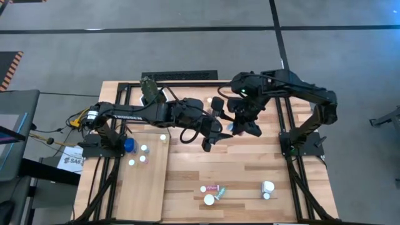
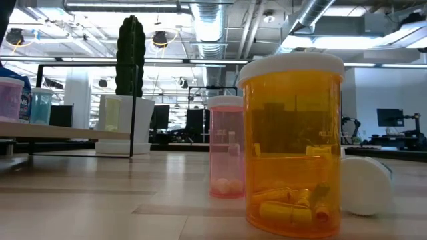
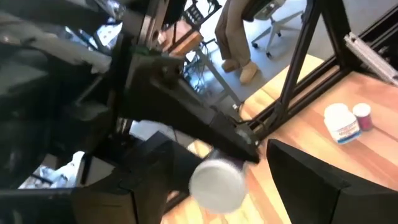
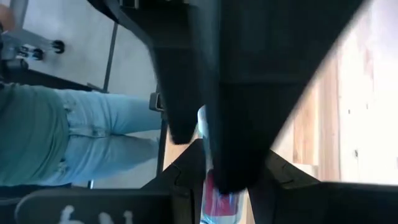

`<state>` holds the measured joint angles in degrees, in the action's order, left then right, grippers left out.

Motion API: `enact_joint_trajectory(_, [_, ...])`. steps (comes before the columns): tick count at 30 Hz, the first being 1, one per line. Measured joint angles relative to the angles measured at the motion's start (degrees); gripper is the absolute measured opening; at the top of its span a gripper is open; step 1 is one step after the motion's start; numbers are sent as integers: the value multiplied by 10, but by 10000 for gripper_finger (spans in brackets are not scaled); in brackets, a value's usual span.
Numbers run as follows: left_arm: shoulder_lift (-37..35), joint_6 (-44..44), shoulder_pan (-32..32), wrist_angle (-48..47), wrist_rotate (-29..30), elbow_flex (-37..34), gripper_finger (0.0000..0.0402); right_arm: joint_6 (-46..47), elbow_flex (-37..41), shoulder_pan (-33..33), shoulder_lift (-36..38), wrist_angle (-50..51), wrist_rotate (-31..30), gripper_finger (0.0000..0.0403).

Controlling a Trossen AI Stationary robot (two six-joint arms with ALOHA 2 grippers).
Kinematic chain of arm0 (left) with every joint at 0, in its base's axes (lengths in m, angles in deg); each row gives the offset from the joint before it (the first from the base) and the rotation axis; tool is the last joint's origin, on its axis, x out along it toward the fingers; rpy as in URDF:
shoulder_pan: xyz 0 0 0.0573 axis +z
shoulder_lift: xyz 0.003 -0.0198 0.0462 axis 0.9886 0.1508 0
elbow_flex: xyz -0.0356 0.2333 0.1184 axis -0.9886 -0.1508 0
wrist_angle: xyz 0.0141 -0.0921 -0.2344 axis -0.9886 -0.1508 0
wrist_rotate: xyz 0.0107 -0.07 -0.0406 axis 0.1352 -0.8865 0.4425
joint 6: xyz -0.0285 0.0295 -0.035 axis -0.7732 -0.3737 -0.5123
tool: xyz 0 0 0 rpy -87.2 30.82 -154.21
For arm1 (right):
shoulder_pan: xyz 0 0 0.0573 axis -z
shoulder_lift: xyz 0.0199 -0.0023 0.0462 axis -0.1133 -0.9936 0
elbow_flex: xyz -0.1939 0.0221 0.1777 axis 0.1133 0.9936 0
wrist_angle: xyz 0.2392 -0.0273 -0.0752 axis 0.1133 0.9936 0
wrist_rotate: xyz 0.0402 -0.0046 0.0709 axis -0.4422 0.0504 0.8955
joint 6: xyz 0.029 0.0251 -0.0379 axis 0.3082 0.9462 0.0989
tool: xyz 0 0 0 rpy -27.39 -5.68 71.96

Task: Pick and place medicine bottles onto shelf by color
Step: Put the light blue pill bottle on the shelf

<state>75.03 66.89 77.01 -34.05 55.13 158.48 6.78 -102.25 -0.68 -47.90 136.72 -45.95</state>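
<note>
High view: shelf (image 1: 145,187), a pale board on the left part of the table (image 1: 300,206), bearing a blue bottle (image 1: 129,145) and four white-capped bottles (image 1: 144,149) near its far end. Loose bottles (image 1: 211,192) in a cluster near the table's front edge, two more (image 1: 267,189) to their right, one white cap (image 1: 209,100) alone near the back. Left gripper (image 1: 214,124) reaches in over the table's middle, fingers spread wide. Right gripper (image 1: 239,128) meets it from the right, with a small pink-and-blue object at its tip. Low view: amber bottle (image 2: 293,143) upright and nearest, pills inside; pink bottle (image 2: 227,147) upright behind it; a white bottle (image 2: 365,185) on its side just right of the amber one. A raised board at the left edge carries a pink bottle (image 2: 10,99) and a pale blue bottle (image 2: 40,105); a cactus in a white pot (image 2: 131,100) stands beyond. Neither gripper shows. Left wrist view: held bottle (image 3: 216,183), white cap facing the camera, lies between the left arm's parted fingers (image 3: 311,180), clear of at least one of them; a dark bar of the other arm ends at the cap. Two bottles (image 3: 345,120) stand on the table beyond; a person's legs (image 3: 235,31) show past the frame. Right wrist view: the held bottle's red-and-blue label sits between the right arm's own fingers (image 4: 283,177), which are closed on it; a dark mass covers most of it. A person in jeans (image 4: 68,137) stands beyond the table.
</note>
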Motion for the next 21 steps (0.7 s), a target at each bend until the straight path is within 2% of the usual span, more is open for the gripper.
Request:
enact_joint_trajectory(9, [0, 7, 0, -13, 6, 0, 246, -12, 0, 2, -1, -3, 10, 104])
enact_joint_trajectory(12, [0, 12, 0, -14, 8, 0, 233, -12, 0, 4, 0, -3, 10, 104])
enact_joint_trajectory(15, [0, 12, 0, -13, 7, 0, 201, -12, 0, 4, 0, -4, 10, 104])
enact_joint_trajectory(21, [0, 18, 0, -17, 4, 0, 108, -12, 0, 4, 0, 0, 11, 104])
